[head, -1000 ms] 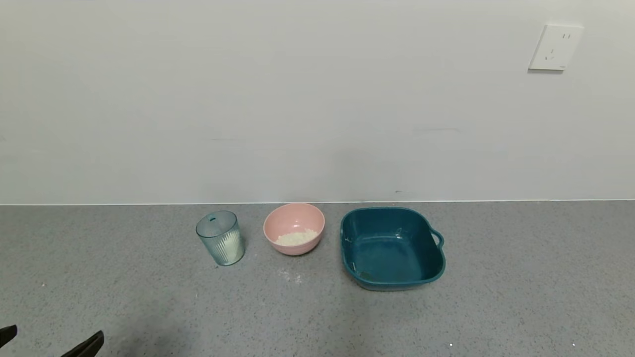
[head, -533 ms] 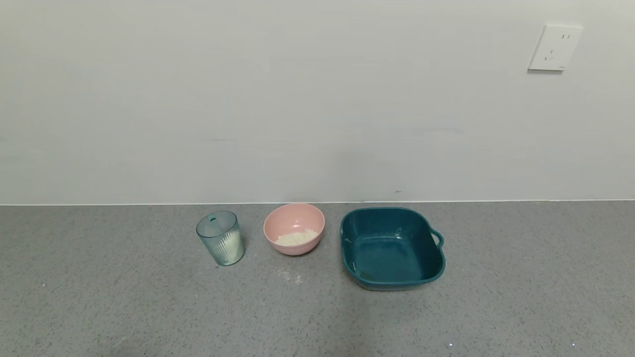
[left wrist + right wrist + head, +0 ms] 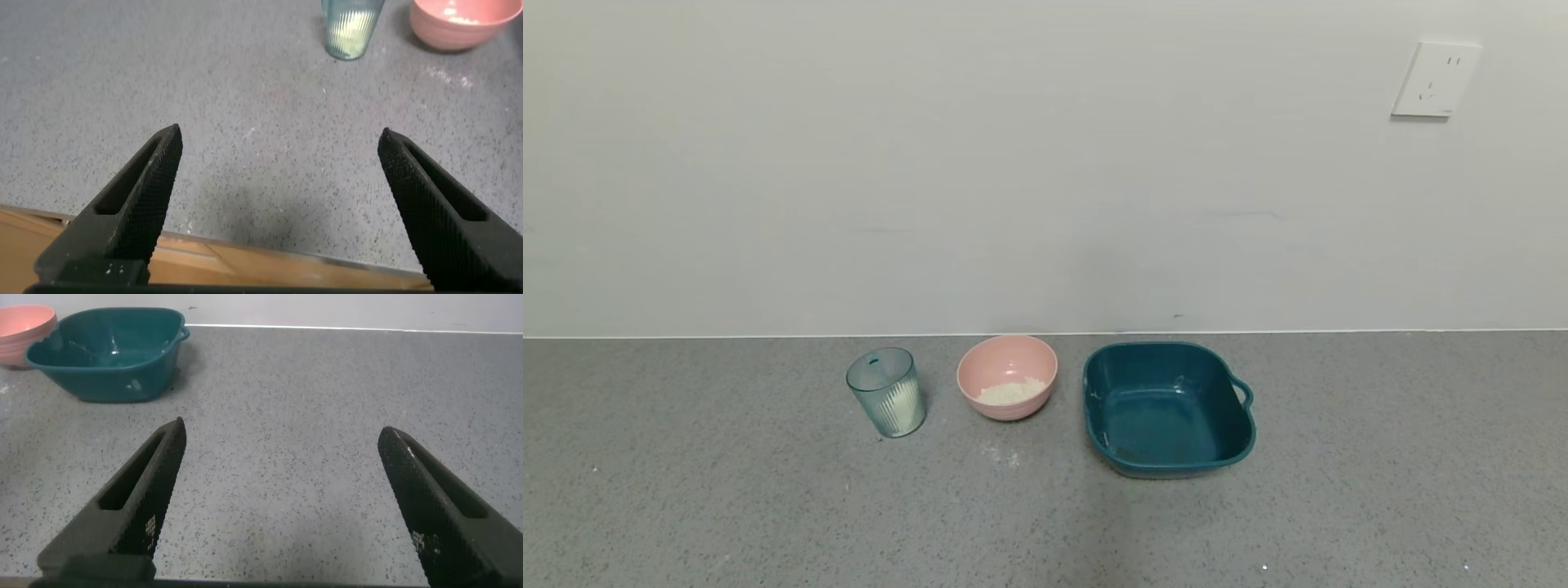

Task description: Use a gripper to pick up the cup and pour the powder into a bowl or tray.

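Observation:
The ribbed blue-green cup (image 3: 886, 392) stands upright on the grey counter, left of the pink bowl (image 3: 1007, 367). White powder (image 3: 1010, 393) lies in the bowl. The cup also shows in the left wrist view (image 3: 350, 24) with pale residue low inside, and the bowl beside it (image 3: 458, 20). My left gripper (image 3: 279, 143) is open and empty, high over the counter's near edge, well short of the cup. My right gripper (image 3: 282, 433) is open and empty over bare counter. Neither gripper shows in the head view.
A dark teal squarish tray (image 3: 1241, 433) with a side handle stands right of the bowl, also in the right wrist view (image 3: 106, 371). A few powder specks (image 3: 1005, 456) lie on the counter before the bowl. The counter's wooden front edge (image 3: 245, 265) shows under the left gripper.
The left gripper's fingertips, at the head view's lower left a second ago, have drawn back out of that view. Cup, bowl and tray have not moved.

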Motion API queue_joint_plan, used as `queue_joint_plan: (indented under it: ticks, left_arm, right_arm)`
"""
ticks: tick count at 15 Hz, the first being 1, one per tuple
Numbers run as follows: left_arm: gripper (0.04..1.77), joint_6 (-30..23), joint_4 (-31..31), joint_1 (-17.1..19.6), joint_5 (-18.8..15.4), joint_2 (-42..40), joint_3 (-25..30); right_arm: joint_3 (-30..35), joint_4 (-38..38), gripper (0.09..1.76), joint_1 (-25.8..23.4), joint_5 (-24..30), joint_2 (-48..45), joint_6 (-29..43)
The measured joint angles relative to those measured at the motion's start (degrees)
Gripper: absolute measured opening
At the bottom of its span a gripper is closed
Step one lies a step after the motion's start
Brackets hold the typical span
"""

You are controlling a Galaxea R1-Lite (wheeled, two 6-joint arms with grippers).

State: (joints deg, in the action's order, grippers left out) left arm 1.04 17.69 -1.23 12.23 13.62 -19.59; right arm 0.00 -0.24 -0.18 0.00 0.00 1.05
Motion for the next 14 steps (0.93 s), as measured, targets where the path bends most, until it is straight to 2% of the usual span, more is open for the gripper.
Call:
queue_joint_plan:
  ticks: [6, 9, 11, 14]
  left_arm:
    - [1.72, 0.39, -2.50, 1.12, -5.60, -9.05, 2.21]
    - [1.72, 0.67, -13.90, 1.13, -6.47, -11.72, 7.00]
    - [1.72, 3.47, -20.71, 1.13, -6.50, -12.47, 10.95]
    - [1.72, 7.39, -26.50, 1.13, -6.58, -13.31, 16.07]
  right_arm:
    - [0.00, 0.00, 1.71, 0.00, 0.00, 0.00, 0.00]
    - [0.00, 0.00, 1.71, 0.00, 0.00, 0.00, 0.00]
    - [0.00, 0.00, 1.71, 0.00, 0.00, 0.00, 0.00]
    - [0.00, 0.02, 1.71, 0.00, 0.00, 0.00, 0.00]
